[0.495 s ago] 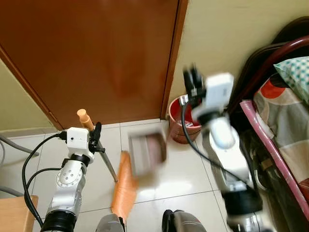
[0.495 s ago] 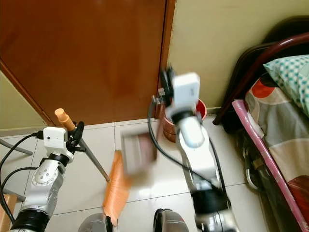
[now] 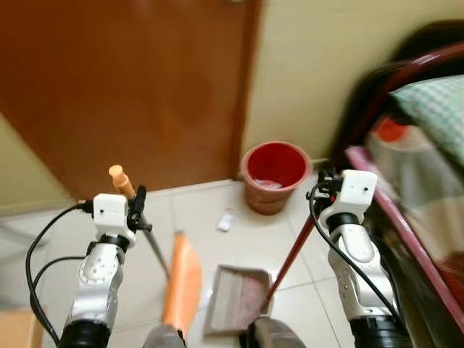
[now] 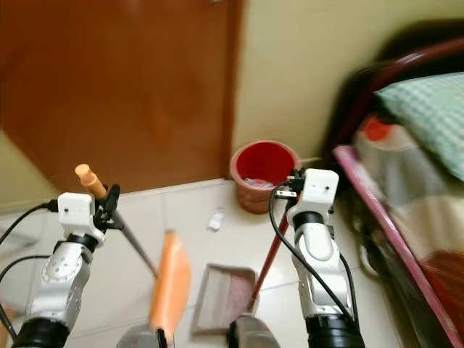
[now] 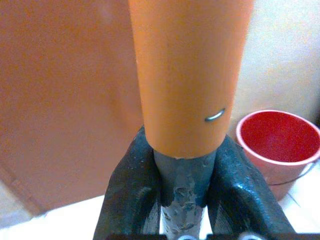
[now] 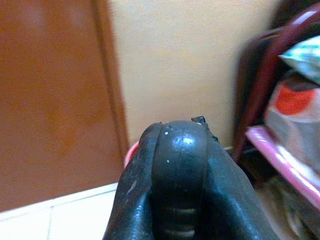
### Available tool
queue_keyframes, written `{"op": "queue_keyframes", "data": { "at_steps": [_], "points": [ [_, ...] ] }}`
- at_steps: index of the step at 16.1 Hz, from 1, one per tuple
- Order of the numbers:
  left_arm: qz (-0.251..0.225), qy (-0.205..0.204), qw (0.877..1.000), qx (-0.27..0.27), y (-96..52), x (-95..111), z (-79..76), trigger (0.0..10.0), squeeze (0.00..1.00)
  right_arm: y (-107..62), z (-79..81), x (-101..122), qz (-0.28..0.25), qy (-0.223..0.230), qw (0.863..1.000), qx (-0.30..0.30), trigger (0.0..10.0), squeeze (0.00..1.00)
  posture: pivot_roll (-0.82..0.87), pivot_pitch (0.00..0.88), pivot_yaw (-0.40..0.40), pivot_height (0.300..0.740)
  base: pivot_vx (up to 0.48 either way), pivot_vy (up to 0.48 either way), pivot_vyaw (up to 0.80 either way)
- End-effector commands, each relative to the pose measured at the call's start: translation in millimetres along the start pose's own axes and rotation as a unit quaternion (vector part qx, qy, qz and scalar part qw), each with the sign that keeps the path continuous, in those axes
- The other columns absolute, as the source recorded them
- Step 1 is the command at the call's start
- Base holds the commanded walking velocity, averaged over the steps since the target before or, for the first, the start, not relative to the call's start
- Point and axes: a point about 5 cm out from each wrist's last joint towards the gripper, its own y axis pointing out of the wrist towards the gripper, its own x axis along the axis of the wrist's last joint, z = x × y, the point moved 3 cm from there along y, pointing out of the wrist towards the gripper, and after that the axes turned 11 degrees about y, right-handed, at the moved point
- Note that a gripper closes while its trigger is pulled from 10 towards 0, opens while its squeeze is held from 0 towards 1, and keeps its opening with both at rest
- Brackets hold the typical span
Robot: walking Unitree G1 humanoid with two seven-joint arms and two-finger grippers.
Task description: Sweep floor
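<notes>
Door (image 3: 123,87) far left, wall (image 3: 312,65) to its right. Bucket (image 3: 274,176) on floor (image 3: 196,210) at wall foot, just right of door frame. Small scrap (image 3: 225,220) on floor, near-left of bucket. Dustpan (image 3: 235,299) on floor near centre, its handle (image 3: 290,257) slanting up right to right gripper (image 3: 324,183). Broom head (image 3: 182,283) just left of dustpan, broom handle (image 3: 141,217) rising left into left gripper (image 3: 135,203). Bed (image 3: 413,181) along right side.
</notes>
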Motion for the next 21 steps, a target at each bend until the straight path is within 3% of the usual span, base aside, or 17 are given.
{"op": "queue_keyframes", "data": {
  "at_steps": [1, 10, 17, 21],
  "points": [
    [0.039, 0.029, 0.999, -0.002, -7.5, -17, 5.3, 10.0, 0.00, 1.0, -6.1, 5, -0.011, 0.002, 1.000, -0.010, 10.0, 0.00, 0.01, 0.098, -0.023, 0.740, 0.259, 0.000, -0.80],
    [0.034, 0.032, 0.999, 0.018, -4.1, -13, 14.1, 10.0, 0.00, -2.4, -11.7, -12, 0.018, -0.013, 1.000, -0.018, 10.0, 0.00, 0.01, 0.086, -0.021, 0.740, 0.265, 0.000, -0.37],
    [0.003, 0.054, 0.999, 0.005, -9.9, 2, 17.1, 10.0, 0.00, -16.9, -35.3, -18, 0.028, -0.023, 0.998, -0.046, 10.0, 0.00, 0.01, 0.076, -0.021, 0.740, 0.275, 0.212, -0.46],
    [-0.011, 0.073, 0.997, 0.013, 4.0, 11, 23.2, 10.0, 0.00, -15.4, -33.3, -15, 0.022, -0.031, 0.998, -0.041, 10.0, 0.00, 0.01, 0.089, -0.024, 0.740, 0.069, 0.062, 0.00]
  ]
}}
